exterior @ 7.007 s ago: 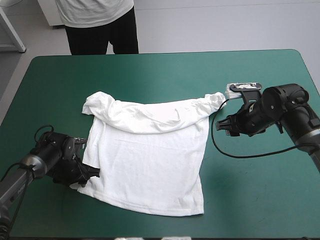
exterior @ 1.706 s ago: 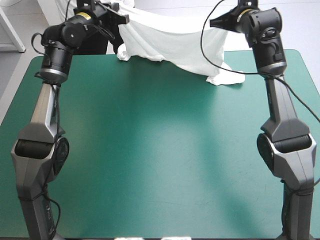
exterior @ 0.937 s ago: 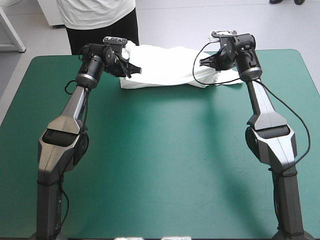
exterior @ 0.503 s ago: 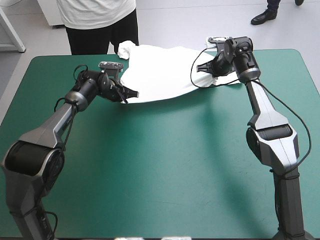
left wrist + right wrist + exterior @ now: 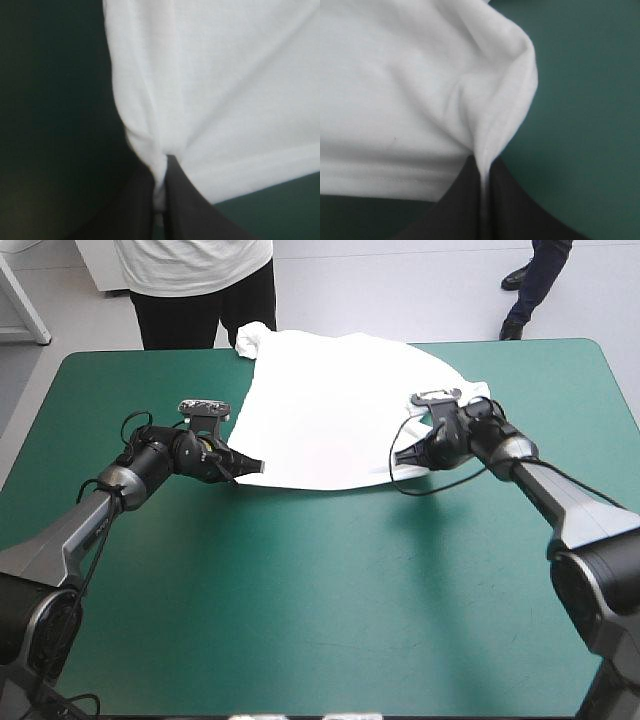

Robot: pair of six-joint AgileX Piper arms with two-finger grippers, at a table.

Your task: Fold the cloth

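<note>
The white T-shirt (image 5: 330,405) lies spread on the far half of the teal-green table, its far end with a sleeve hanging over the far edge. My left gripper (image 5: 250,468) is shut on the T-shirt's near left corner, low over the table. At the near right corner my right gripper (image 5: 400,457) is shut on the T-shirt too. In the left wrist view the T-shirt (image 5: 220,90) runs pinched into my left gripper (image 5: 160,172). The right wrist view has a fold of the T-shirt (image 5: 420,90) drawn between the fingers of my right gripper (image 5: 482,175).
A person (image 5: 195,285) stands just beyond the table's far edge, behind the T-shirt's left sleeve. The teal-green cover (image 5: 330,600) fills the near half of the table.
Earlier the T-shirt lay flat mid-table, then both grippers lifted it high over the far edge. Since then both arms have drawn it down and toward the near side, spreading it out.
</note>
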